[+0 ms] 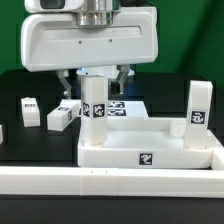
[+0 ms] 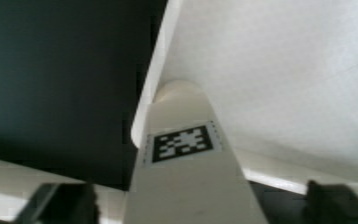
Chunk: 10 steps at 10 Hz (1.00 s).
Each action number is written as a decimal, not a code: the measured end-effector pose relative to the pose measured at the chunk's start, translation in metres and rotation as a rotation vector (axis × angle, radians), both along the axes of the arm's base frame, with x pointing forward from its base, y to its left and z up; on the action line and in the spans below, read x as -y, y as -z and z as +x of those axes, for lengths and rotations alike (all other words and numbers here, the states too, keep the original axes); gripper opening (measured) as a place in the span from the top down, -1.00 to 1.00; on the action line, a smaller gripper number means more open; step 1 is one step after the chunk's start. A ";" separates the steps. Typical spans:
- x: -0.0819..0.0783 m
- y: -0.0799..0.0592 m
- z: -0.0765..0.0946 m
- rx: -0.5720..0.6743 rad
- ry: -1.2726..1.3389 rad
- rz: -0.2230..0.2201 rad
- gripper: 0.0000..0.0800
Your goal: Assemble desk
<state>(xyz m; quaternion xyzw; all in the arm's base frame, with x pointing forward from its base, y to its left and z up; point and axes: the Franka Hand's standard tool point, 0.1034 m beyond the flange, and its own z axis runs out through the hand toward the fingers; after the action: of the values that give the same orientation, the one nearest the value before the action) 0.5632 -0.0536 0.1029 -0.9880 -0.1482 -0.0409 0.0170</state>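
The desk slab point(image 1: 150, 145) lies flat, rim up, at the front centre of the exterior view. One white leg point(image 1: 95, 103) stands upright at its near corner on the exterior view's left. Another leg point(image 1: 198, 104) stands at the near corner on the exterior view's right. My gripper point(image 1: 93, 85) is open, its fingers on either side of the first leg's top with gaps. In the wrist view the same leg point(image 2: 190, 150) with its tag runs between my fingers point(image 2: 60, 205), and my gripper point(image 2: 190, 208) does not touch it. The slab point(image 2: 291, 90) shows beside it.
Two loose white legs point(image 1: 30, 110) point(image 1: 60, 119) lie on the black table at the exterior view's left. The marker board point(image 1: 130, 106) lies behind the slab. A long white rail point(image 1: 110, 182) runs along the front edge.
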 end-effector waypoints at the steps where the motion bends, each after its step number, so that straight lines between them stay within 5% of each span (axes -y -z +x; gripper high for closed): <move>1: 0.000 0.000 0.000 0.000 0.000 0.000 0.29; 4: 0.001 0.000 0.000 -0.002 0.067 0.006 0.28; 10: -0.001 0.001 -0.001 -0.031 0.636 0.059 0.28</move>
<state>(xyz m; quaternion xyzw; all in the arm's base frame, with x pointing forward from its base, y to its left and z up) 0.5622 -0.0523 0.1021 -0.9843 0.1698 -0.0333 0.0343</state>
